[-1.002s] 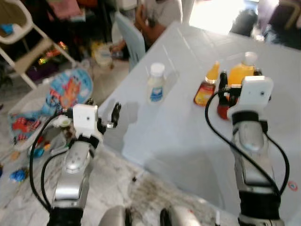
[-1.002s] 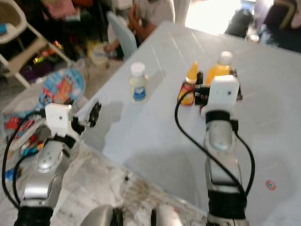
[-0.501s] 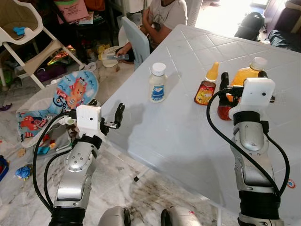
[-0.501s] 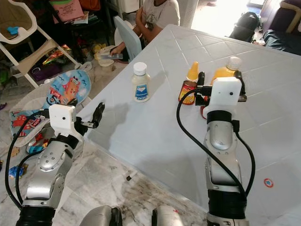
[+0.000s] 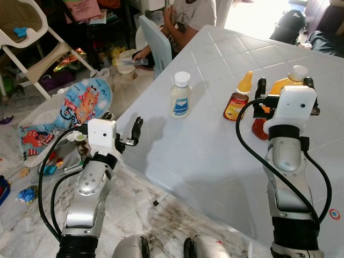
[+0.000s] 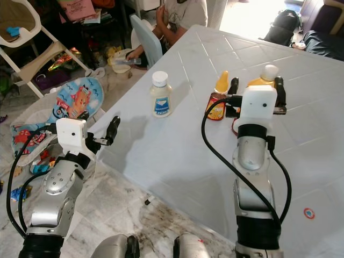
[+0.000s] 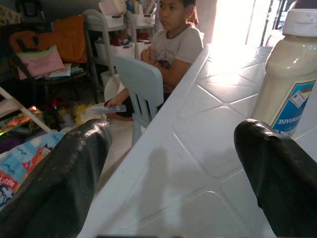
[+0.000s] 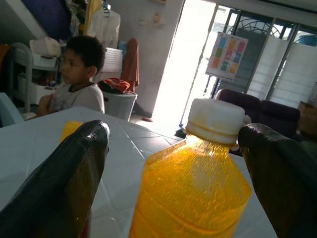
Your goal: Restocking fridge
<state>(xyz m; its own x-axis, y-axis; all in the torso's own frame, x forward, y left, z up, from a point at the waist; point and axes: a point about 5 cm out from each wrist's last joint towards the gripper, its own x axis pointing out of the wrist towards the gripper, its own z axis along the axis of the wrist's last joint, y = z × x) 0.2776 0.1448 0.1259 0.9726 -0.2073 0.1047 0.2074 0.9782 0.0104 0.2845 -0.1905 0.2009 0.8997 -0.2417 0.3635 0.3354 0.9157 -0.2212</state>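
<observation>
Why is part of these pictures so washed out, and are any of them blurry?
Head views: sharp, with daylight glare bleaching the floor beyond the white table's far end. Left wrist view: a glowing doorway burns out the background, while the mayonnaise bottle stays clear; the near black fingers look soft. Right wrist view: backlight makes the orange juice bottle glow, and the person sits in dimmer shade.

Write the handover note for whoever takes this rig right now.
Right gripper: open, fingers either side of the orange juice bottle, not closed on it.
Left gripper: open, at the near edge of the white table, facing the mayonnaise jar.
On the table: mayonnaise jar, yellow-capped sauce bottle, a red bottle behind the right wrist, juice.
Done: nothing picked up.
Left: grasp the juice, carry everything to the fridge.
A person sits at the far corner.
</observation>
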